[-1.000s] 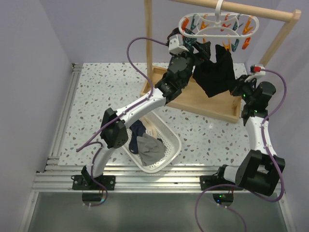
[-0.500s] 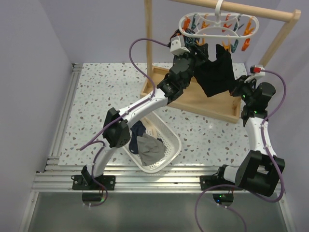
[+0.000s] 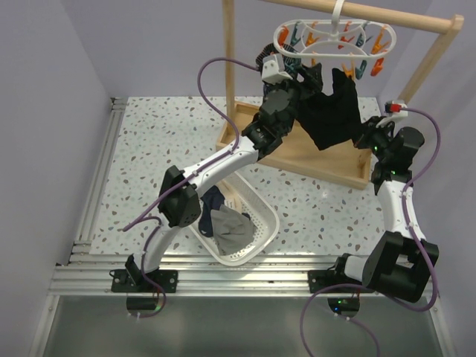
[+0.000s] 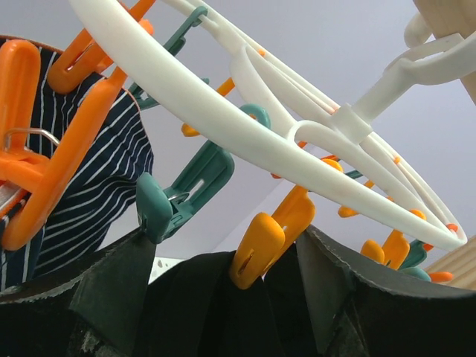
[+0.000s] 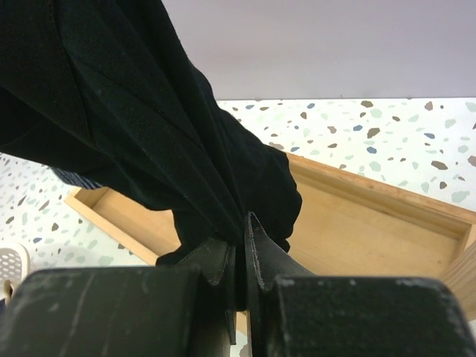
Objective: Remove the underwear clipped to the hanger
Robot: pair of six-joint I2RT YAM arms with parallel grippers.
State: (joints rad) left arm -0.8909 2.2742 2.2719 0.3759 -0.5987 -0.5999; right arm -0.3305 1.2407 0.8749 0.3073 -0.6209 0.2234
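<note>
The white oval hanger [image 3: 335,33] hangs by its hook from the wooden rail, with orange and teal clips around it. The black underwear [image 3: 331,111] hangs from it, held by two orange clips. My left gripper [image 3: 311,74] is open just under the ring; its fingers [image 4: 111,290] stand either side of one orange clip. The navy-and-white striped underwear [image 4: 97,178] is clipped at the left. My right gripper [image 3: 368,137] is shut on the black underwear's lower edge [image 5: 149,126], its jaws pinched on the cloth.
A white perforated basket [image 3: 264,238] near the left arm holds navy [image 3: 212,201] and grey underwear [image 3: 229,227]. The wooden rail frame's post [image 3: 229,67] and tray base [image 3: 335,167] stand under the hanger. Purple cables loop off both arms.
My left gripper has shifted slightly sideways. The black underwear stays clipped, and the right gripper has kept its hold without moving.
</note>
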